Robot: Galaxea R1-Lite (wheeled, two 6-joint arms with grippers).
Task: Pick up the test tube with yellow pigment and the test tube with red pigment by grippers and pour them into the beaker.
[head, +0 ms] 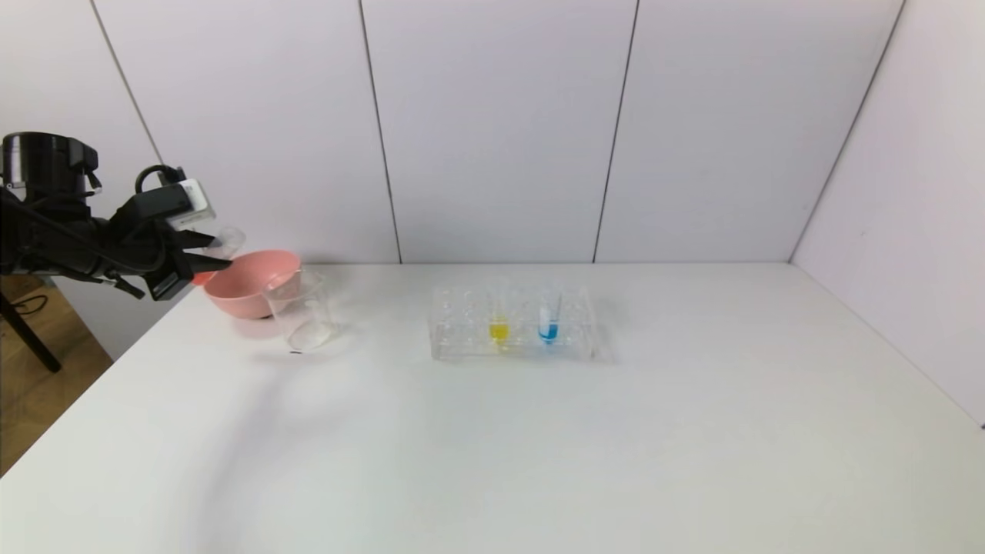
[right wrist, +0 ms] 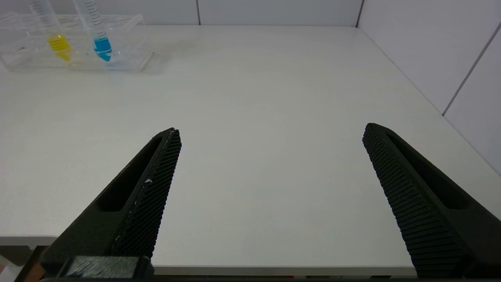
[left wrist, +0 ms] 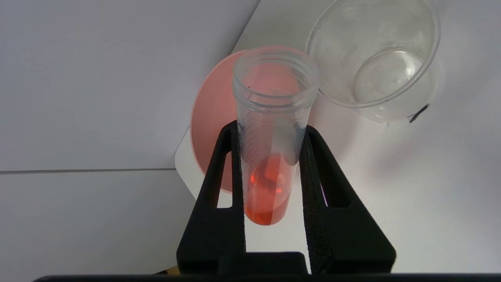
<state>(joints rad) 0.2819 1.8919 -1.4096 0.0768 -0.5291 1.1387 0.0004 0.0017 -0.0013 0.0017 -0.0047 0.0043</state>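
Looks like a lab bench mock-up, a robot test cell rather than a real wet lab. White table [head: 539, 446] boxed in by plain white panel walls [head: 500, 123] at 12 and 3 o'clock. Labware gives it away: clear tube rack [head: 514, 335] dead centre with graduated tubes of yellow [head: 499, 329] and blue [head: 548, 331] liquid, clear beaker [head: 302, 312] at 10 o'clock, pink bowl [head: 245, 286] just behind it. Wood floor and a tripod leg [head: 27, 335] past the table edge at 9 o'clock.
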